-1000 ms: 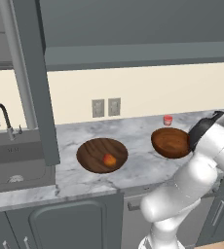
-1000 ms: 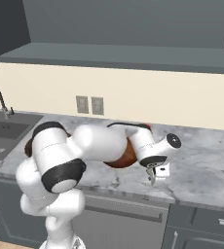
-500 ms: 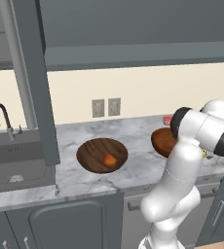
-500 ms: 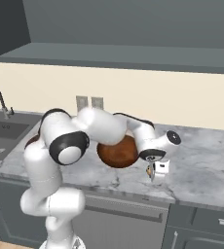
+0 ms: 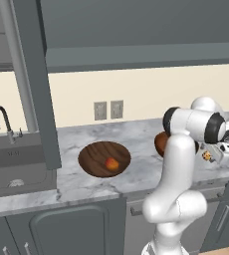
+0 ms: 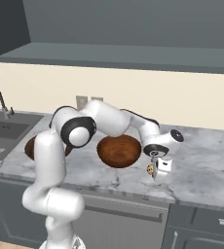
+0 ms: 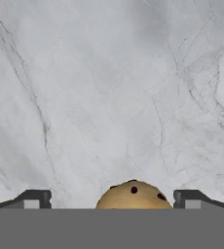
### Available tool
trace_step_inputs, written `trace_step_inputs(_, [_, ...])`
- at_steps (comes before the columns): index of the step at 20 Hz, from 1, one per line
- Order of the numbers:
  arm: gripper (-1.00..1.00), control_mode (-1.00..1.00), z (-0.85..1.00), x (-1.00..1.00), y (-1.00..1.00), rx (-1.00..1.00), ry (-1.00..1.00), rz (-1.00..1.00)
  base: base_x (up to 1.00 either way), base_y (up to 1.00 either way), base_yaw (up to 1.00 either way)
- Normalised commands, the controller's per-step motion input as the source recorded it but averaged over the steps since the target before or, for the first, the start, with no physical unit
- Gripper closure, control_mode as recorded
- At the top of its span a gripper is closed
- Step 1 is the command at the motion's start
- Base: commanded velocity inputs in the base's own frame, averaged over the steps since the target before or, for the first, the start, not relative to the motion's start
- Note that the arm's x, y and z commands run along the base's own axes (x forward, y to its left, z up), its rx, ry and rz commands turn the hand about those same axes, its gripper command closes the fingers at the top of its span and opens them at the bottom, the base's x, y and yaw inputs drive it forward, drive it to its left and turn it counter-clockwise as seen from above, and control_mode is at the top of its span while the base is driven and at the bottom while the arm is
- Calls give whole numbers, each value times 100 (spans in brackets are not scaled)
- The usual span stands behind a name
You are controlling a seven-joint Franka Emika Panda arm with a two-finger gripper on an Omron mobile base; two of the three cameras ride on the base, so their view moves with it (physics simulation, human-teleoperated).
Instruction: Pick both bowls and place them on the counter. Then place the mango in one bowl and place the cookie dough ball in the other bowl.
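My gripper (image 6: 156,170) hangs low over the counter (image 6: 201,165) near its front edge, open, to the right of the reddish-brown bowl (image 6: 119,151). The cookie dough ball (image 7: 133,194), tan with dark specks, sits between the wide-apart fingertips (image 7: 33,198) with a gap on each side. The same cookie dough ball (image 5: 206,156) shows beside the hand in the left base view. The wide dark brown bowl (image 5: 89,154) stands on the counter (image 5: 76,189) with the mango (image 5: 112,164) inside. My arm covers most of the reddish-brown bowl (image 5: 161,143) there.
A sink with a curved faucet (image 5: 6,124) lies at the counter's left end. A dark cabinet post (image 5: 37,89) stands beside it, and two wall outlets (image 5: 108,109) sit behind the bowls. Bare marble (image 7: 109,97) stretches beyond the gripper.
The arm's elbow and upper links have swung up and over the reddish-brown bowl. The gripper has stayed low by the cookie dough ball, still open.
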Motion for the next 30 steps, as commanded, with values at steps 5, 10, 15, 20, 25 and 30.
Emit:
trace_step_inputs(5, [100,-100,-30,-8,0,3,1,0,0,0,0])
trace_step_inputs(10, [100,-100,-10,-10,17,0,0,-1,0,0,0])
trace_step_inputs(15, [100,-100,31,-34,23,-2,-14,-4,0,0,0])
trace_step_inputs(20, [100,-100,82,-36,46,-12,-17,-6,0,0,0])
trace_step_inputs(25, [100,-100,100,-6,50,-17,-11,-8,0,0,0])
trace_step_inputs(30, [100,-100,77,3,60,-17,-3,-6,0,0,0])
